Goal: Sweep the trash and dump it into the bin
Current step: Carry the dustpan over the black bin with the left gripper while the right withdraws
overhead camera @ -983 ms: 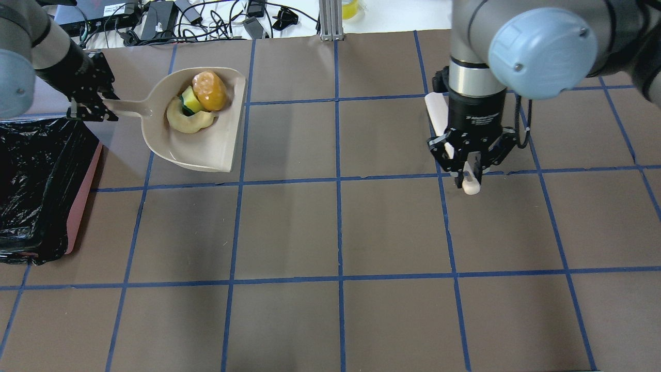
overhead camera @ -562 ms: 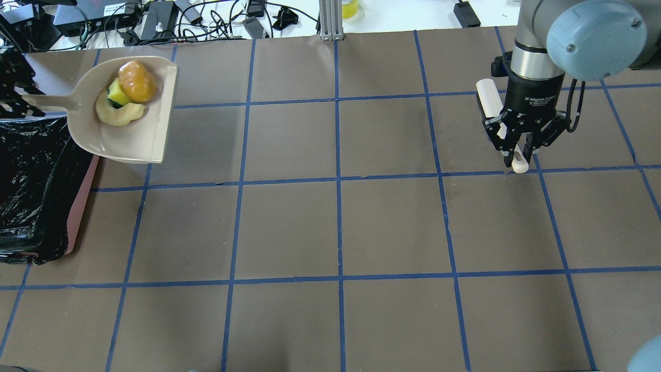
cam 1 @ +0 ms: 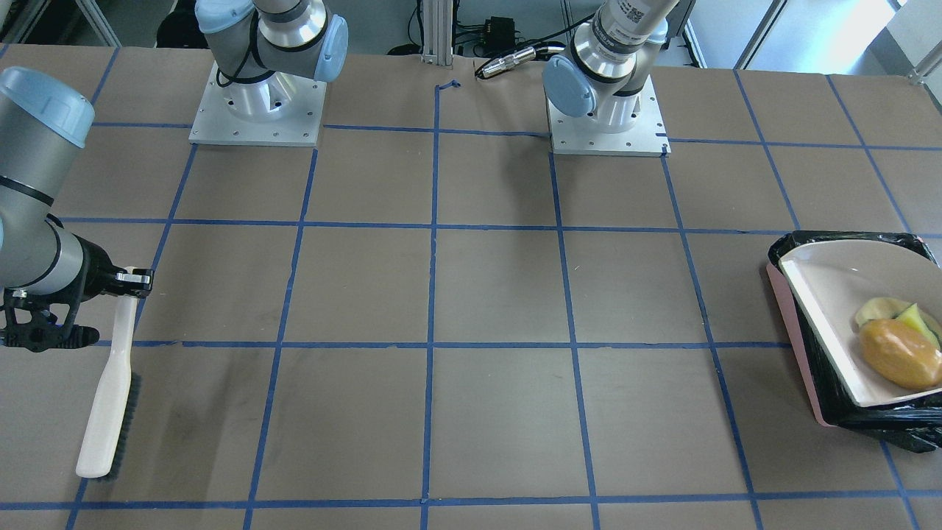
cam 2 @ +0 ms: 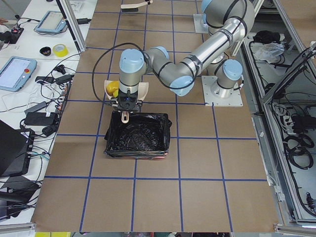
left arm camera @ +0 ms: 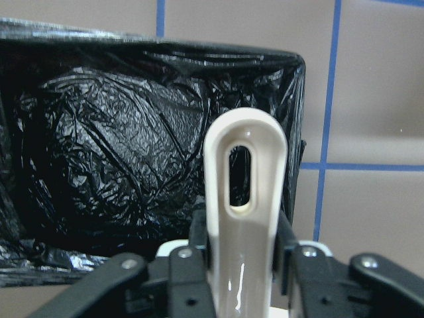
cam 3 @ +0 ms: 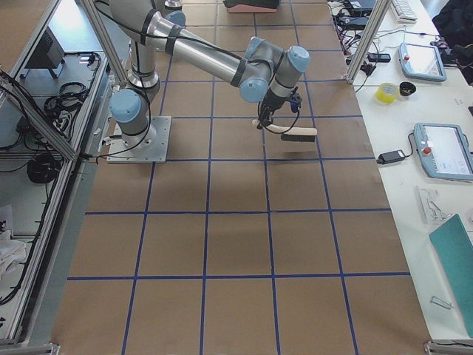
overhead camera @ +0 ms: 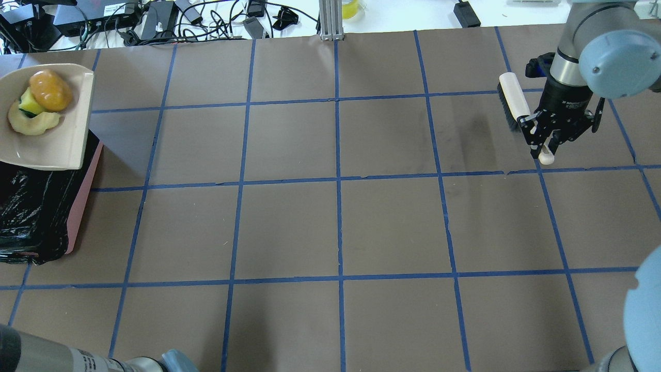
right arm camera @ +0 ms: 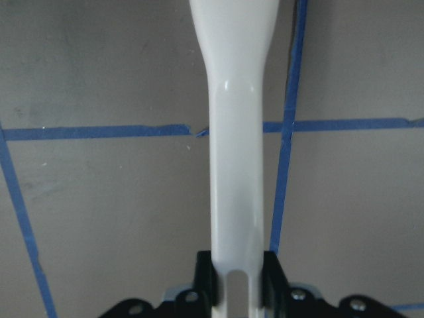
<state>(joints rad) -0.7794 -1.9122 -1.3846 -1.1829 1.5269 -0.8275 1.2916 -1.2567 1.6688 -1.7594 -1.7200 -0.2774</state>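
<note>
1. The left hand [left arm camera: 242, 248] is closed on the dustpan handle [left arm camera: 242, 172], with fingers pressed to both of its sides. The slotted end of the handle pokes out past the fingers.
2. The dustpan [overhead camera: 57, 147] is held up in the air at the bin [overhead camera: 84, 188], off the surface [overhead camera: 335, 227]. It overlaps the bin's outline in the overhead and front views. The views disagree, so we cannot tell how much of it is truly over the opening.
3. The dustpan's long axis runs across the surface. The handle points toward the robot's left end and the straight open lip faces the surface's middle.
4. All of the trash [overhead camera: 38, 106] sits in the dustpan, bunched at the back of the scoop toward the handle.
5. The orange lump [overhead camera: 50, 90] is on the side away from the robot, with its long axis slanting across the scoop.
6. The crescent piece [overhead camera: 31, 124] lies nearer the robot, with its hollow side turned toward the lump.
7. The sponge [overhead camera: 29, 107] is wedged between the lump and the crescent and touches both.
8. The bin stands at the robot's left edge of the surface, with its long axis running toward and away from the robot.
9. The right hand [overhead camera: 546, 144] is closed on the brush handle [right arm camera: 237, 165], with fingers tight on both sides.
10. The brush [overhead camera: 514, 95] is far on the robot's right, well apart from the bin. Its long axis runs away from the robot and slants a little toward the middle. The head is the far end and the handle tip is the near end. The bristles show along the side facing the surface's middle.
</note>
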